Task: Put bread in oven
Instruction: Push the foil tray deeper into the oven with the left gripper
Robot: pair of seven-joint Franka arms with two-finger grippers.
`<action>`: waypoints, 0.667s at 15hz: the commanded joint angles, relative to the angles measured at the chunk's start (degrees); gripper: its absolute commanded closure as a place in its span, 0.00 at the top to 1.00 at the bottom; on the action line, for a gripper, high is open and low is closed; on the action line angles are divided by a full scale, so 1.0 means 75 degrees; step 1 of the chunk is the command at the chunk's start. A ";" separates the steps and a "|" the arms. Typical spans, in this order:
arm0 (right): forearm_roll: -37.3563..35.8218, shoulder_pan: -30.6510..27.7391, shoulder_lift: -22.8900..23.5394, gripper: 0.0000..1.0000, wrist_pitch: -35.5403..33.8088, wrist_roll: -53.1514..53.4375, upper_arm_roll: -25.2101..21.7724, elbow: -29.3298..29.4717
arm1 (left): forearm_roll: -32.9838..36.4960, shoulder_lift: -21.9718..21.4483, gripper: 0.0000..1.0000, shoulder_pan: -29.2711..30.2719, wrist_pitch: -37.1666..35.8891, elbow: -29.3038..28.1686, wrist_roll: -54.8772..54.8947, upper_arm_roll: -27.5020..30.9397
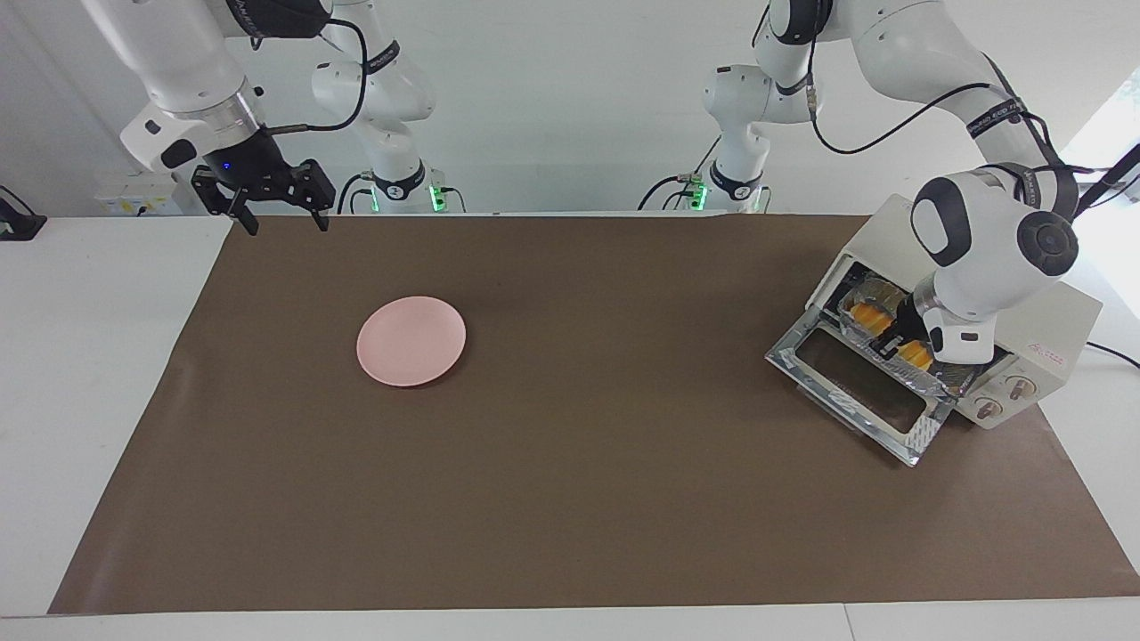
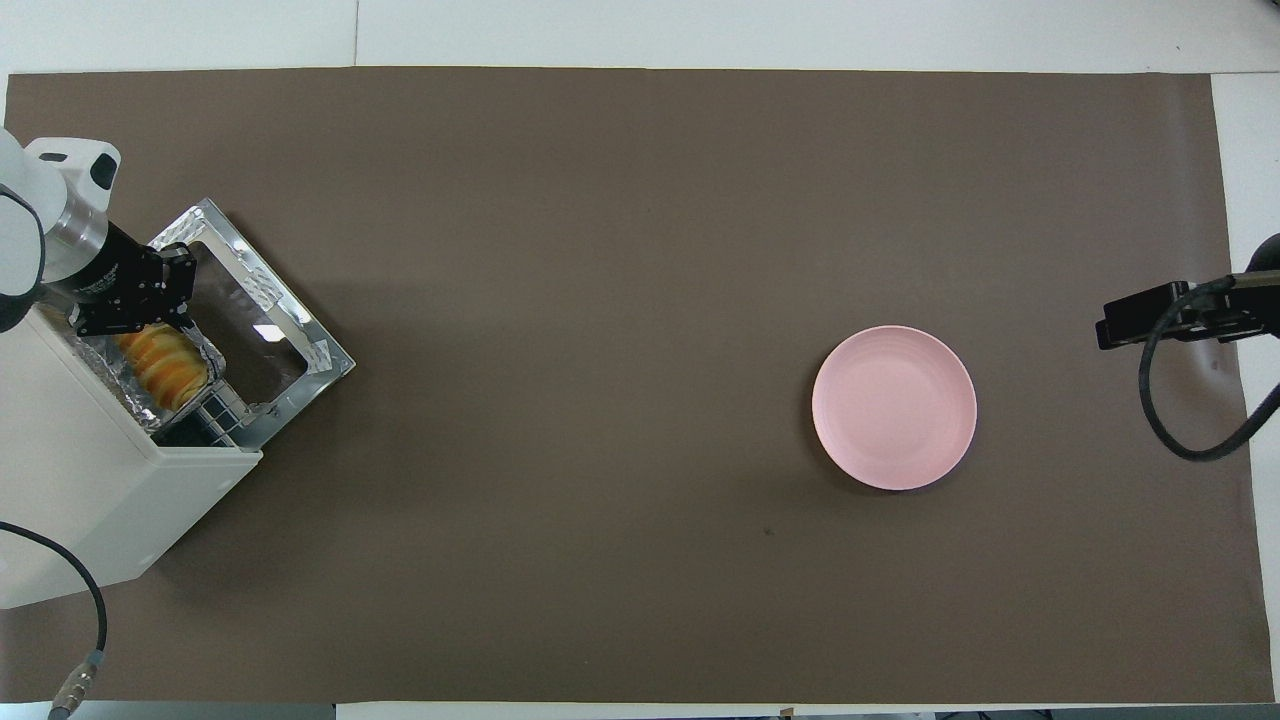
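Note:
The cream-white oven (image 1: 1055, 325) stands at the left arm's end of the table with its glass door (image 1: 859, 392) dropped open. The yellow-orange bread (image 1: 866, 318) lies in a silver foil tray (image 1: 957, 378) on the rack just inside the oven's mouth. My left gripper (image 1: 895, 343) reaches down into the mouth over the middle of the bread and hides that part. In the overhead view the bread (image 2: 165, 365) shows inside the oven (image 2: 90, 500) next to the left gripper (image 2: 140, 320). My right gripper (image 1: 280, 218) is open and empty, waiting in the air over the right arm's end of the table.
A round pink plate (image 1: 411, 341) lies empty on the brown mat (image 1: 579, 499), toward the right arm's end; it also shows in the overhead view (image 2: 893, 407). The open oven door (image 2: 260, 320) juts out over the mat.

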 commanded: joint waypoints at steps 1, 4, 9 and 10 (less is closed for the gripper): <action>-0.0056 -0.0102 -0.0080 1.00 -0.0058 -0.0213 0.0057 -0.0070 | -0.0071 -0.0271 0.00 -0.0070 -0.0153 -0.0276 -0.0215 0.0028; -0.0056 -0.0102 -0.0080 1.00 -0.0058 -0.0213 0.0057 -0.0070 | -0.0035 -0.0306 0.00 -0.0070 -0.0189 -0.0311 -0.0228 0.0040; -0.0056 -0.0102 -0.0080 1.00 -0.0058 -0.0213 0.0057 -0.0071 | 0.0279 -0.0423 0.00 -0.0070 -0.0236 -0.0557 -0.0204 0.0052; -0.0056 -0.0102 -0.0080 1.00 -0.0070 -0.0213 0.0057 -0.0070 | 0.0316 -0.0435 0.00 -0.0070 -0.0259 -0.0580 -0.0204 0.0052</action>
